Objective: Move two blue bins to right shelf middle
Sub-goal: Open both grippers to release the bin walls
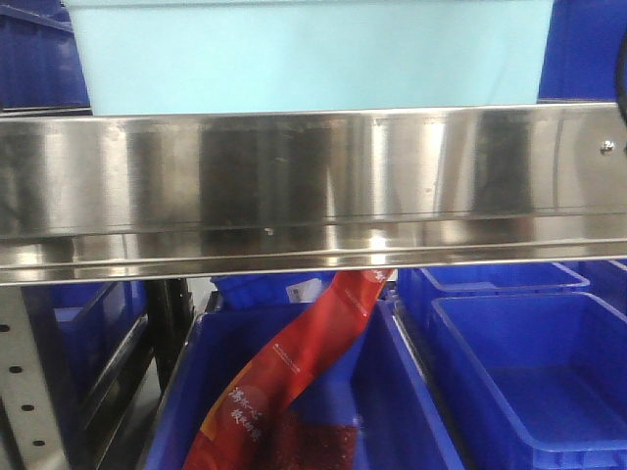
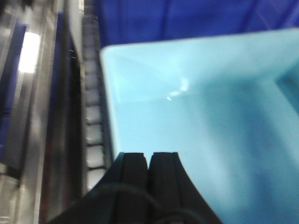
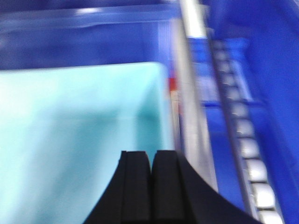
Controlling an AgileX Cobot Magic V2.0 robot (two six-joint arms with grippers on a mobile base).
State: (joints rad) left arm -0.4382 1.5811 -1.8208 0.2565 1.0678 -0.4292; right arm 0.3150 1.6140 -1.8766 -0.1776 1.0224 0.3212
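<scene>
1. While a wide steel shelf rail (image 1: 313,186) fills the middle of the front view, one pale blue bin (image 1: 309,54) sits on the level above it, its lower wall meeting the rail's top edge and spanning most of the bay.
2. Only one pale bin can be counted in any view; both wrist cameras look down into a pale blue interior, and whether that is the same bin cannot be told.
3. Below the rail, several dark blue crates (image 1: 529,377) can be made out, among them one at the centre holding a single red packet (image 1: 294,382) that leans up toward the rail's lower lip, and two at the right, one behind the other.
4. More dark blue plastic shows behind the pale bin at the upper left and upper right corners.
5. From the left wrist, the left claw (image 2: 148,161) is pressed together, hanging over the bin's near left corner, with a roller track (image 2: 93,135) just beside the bin's left wall.
6. From the right wrist, the right claw (image 3: 150,158) is likewise pressed together, over the bin's right side, beside a steel bar (image 3: 196,121) and another roller track (image 3: 247,154); this view is blurred.
</scene>
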